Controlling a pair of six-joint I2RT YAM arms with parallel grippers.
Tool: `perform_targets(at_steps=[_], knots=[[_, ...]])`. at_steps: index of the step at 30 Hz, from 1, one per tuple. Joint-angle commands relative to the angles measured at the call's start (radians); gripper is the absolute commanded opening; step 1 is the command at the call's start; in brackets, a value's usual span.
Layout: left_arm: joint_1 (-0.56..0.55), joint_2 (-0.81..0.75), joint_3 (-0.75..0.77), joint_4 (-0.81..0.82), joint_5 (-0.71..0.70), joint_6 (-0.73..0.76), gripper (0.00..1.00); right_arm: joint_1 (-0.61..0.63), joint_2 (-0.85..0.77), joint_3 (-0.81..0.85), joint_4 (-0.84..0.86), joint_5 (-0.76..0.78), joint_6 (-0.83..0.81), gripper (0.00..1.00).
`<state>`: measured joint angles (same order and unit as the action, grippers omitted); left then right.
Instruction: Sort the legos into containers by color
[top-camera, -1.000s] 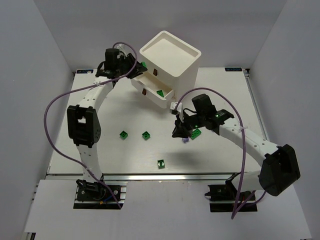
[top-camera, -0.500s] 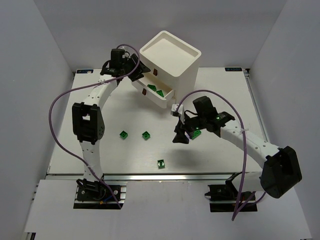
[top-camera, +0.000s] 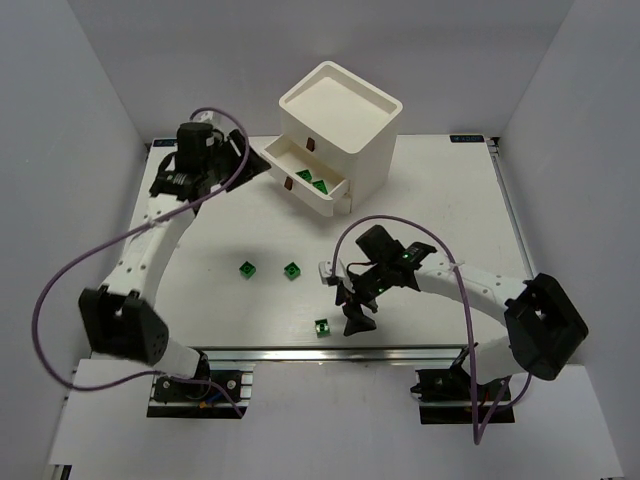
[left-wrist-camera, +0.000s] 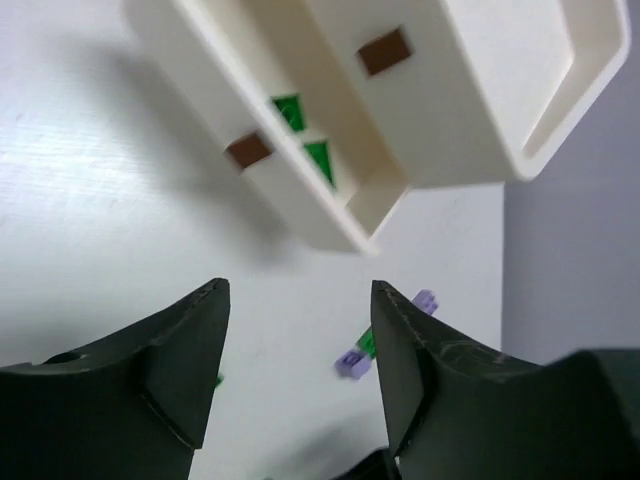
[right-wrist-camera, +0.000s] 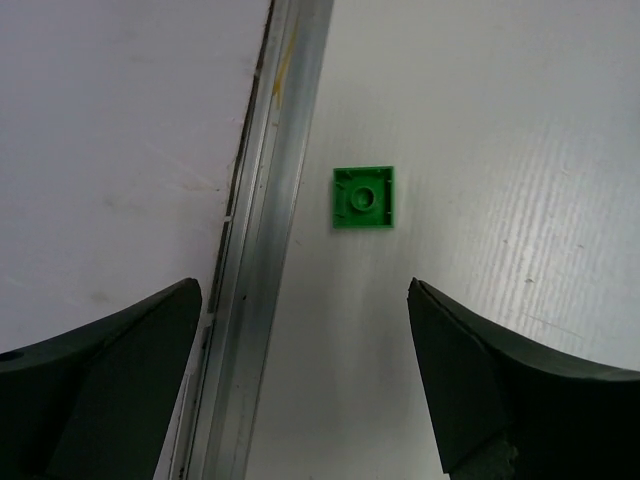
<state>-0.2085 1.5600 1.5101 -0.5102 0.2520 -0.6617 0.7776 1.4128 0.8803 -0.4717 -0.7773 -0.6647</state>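
Note:
The white cabinet (top-camera: 340, 115) has one drawer (top-camera: 332, 204) pulled out, with two dark green legos (top-camera: 312, 180) inside; the left wrist view shows them too (left-wrist-camera: 304, 135). My left gripper (top-camera: 212, 172) hovers to the left of the drawer, open and empty (left-wrist-camera: 300, 300). Three more green legos lie on the table (top-camera: 246, 268) (top-camera: 291, 269) (top-camera: 322, 326). My right gripper (top-camera: 352, 312) is open just right of the front one, which lies ahead of its fingers (right-wrist-camera: 364, 197). Two lavender legos (left-wrist-camera: 350, 363) (left-wrist-camera: 425, 298) and a green one (left-wrist-camera: 366, 342) show past the left fingers.
The table's aluminium front rail (right-wrist-camera: 265, 250) runs just in front of the front green lego. Two dark red-brown pulls (left-wrist-camera: 249, 150) (left-wrist-camera: 385, 50) mark the drawer fronts. Purple cables loop over both arms. White walls close in the table on three sides.
My left gripper released a green lego into the drawer and drew back to the left. My right gripper swung toward the front green lego near the table edge and opened wide.

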Motion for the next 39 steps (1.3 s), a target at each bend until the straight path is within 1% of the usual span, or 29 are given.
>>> perform_targets(at_steps=[1, 2, 3, 4, 5, 6, 8, 10, 11, 15, 18, 21, 22, 24, 25, 26, 27, 28, 29, 33, 34, 36, 37, 39], knots=[[0.006, -0.17, -0.178, -0.117, -0.1, 0.069, 0.69, 0.043, 0.024, -0.003, 0.044, 0.007, -0.143, 0.89], [0.006, -0.205, -0.221, -0.128, -0.109, 0.071, 0.7, 0.066, 0.038, 0.003, 0.057, 0.024, -0.153, 0.89], [0.006, -0.278, -0.264, -0.139, -0.12, 0.068, 0.74, 0.072, 0.063, 0.006, 0.076, 0.059, -0.162, 0.89], [0.006, -0.319, -0.348, -0.139, -0.131, 0.065, 0.74, 0.083, 0.075, 0.006, 0.088, 0.073, -0.174, 0.89], [0.006, -0.354, -0.387, -0.145, -0.141, 0.06, 0.75, 0.104, 0.084, 0.008, 0.108, 0.085, -0.187, 0.89], [0.006, -0.421, -0.424, -0.149, -0.152, 0.042, 0.75, 0.115, 0.11, 0.014, 0.119, 0.116, -0.197, 0.89], [0.006, -0.483, -0.508, -0.172, -0.178, 0.01, 0.75, 0.146, 0.144, 0.029, 0.142, 0.165, -0.19, 0.89], [0.006, -0.558, -0.551, -0.192, -0.192, -0.004, 0.75, 0.161, 0.199, 0.058, 0.154, 0.202, -0.156, 0.89], [0.006, -0.581, -0.585, -0.212, -0.204, -0.012, 0.75, 0.178, 0.213, 0.066, 0.165, 0.219, -0.142, 0.89], [0.006, -0.663, -0.637, -0.264, -0.235, -0.045, 0.76, 0.212, 0.267, 0.085, 0.205, 0.294, -0.092, 0.89], [0.006, -0.704, -0.678, -0.283, -0.281, -0.067, 0.76, 0.227, 0.29, 0.079, 0.237, 0.347, -0.052, 0.85], [0.006, -0.716, -0.717, -0.275, -0.292, -0.096, 0.76, 0.247, 0.308, 0.077, 0.251, 0.389, -0.033, 0.72], [0.006, -0.716, -0.725, -0.271, -0.295, -0.105, 0.76, 0.25, 0.308, 0.077, 0.248, 0.394, -0.032, 0.61], [0.006, -0.709, -0.745, -0.255, -0.3, -0.128, 0.76, 0.252, 0.305, 0.075, 0.24, 0.394, -0.038, 0.49], [0.006, -0.706, -0.763, -0.246, -0.306, -0.134, 0.76, 0.252, 0.301, 0.075, 0.234, 0.392, -0.045, 0.34], [0.006, -0.701, -0.772, -0.222, -0.306, -0.15, 0.77, 0.249, 0.284, 0.077, 0.219, 0.38, -0.05, 0.26], [0.006, -0.686, -0.783, -0.206, -0.307, -0.157, 0.78, 0.249, 0.273, 0.083, 0.209, 0.372, -0.061, 0.07], [0.006, -0.677, -0.803, -0.186, -0.306, -0.162, 0.79, 0.243, 0.259, 0.086, 0.202, 0.371, -0.064, 0.0], [0.006, -0.664, -0.812, -0.148, -0.303, -0.171, 0.79, 0.241, 0.244, 0.094, 0.187, 0.377, -0.068, 0.0], [0.006, -0.559, -0.818, -0.08, -0.299, -0.197, 0.8, 0.198, 0.144, 0.181, 0.148, 0.401, -0.056, 0.0], [0.006, -0.51, -0.812, -0.074, -0.301, -0.2, 0.8, 0.18, 0.138, 0.242, 0.139, 0.406, -0.04, 0.0], [0.006, -0.46, -0.797, -0.05, -0.3, -0.207, 0.8, 0.145, 0.13, 0.313, 0.13, 0.452, -0.013, 0.0], [0.006, -0.418, -0.791, -0.045, -0.3, -0.208, 0.8, 0.12, 0.132, 0.382, 0.133, 0.473, 0.023, 0.0], [0.006, -0.378, -0.766, -0.034, -0.304, -0.21, 0.81, 0.069, 0.15, 0.451, 0.156, 0.538, 0.046, 0.0]])
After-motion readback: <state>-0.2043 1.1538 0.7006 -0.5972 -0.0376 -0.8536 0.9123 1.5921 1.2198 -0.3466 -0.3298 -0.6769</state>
